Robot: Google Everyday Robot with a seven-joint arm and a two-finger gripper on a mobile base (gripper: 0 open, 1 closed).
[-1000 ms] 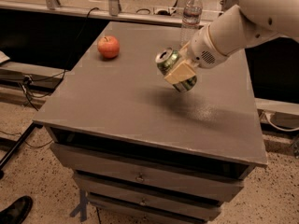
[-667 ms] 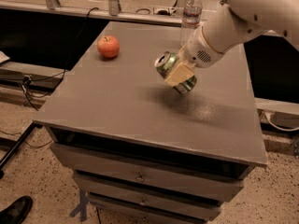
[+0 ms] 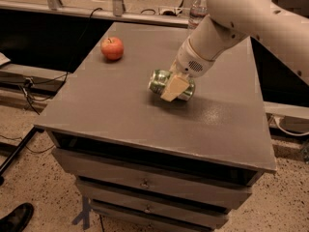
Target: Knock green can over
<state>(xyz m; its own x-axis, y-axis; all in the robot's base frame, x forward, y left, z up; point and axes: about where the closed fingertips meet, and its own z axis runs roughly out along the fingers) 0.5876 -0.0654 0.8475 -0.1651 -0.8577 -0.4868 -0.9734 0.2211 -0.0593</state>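
Green can (image 3: 158, 82) lies sideways at frame centre, between my opening fingers; I should release gently, low over the counter (image 3: 116, 115), so it doesn't roll away.

The green can (image 3: 158, 81) lies on its side near the middle of the worktop (image 3: 106, 110). The gripper (image 3: 174, 89) reaches in from the far right and sits right over it, its fingers (image 3: 175, 85) opening around the can's right half. An apple (image 3: 112, 48) rests well apart, toward the far left corner. A water bottle (image 3: 198, 8) stands at the far edge, behind the arm. Drawers (image 3: 145, 182) are stacked below the worktop.
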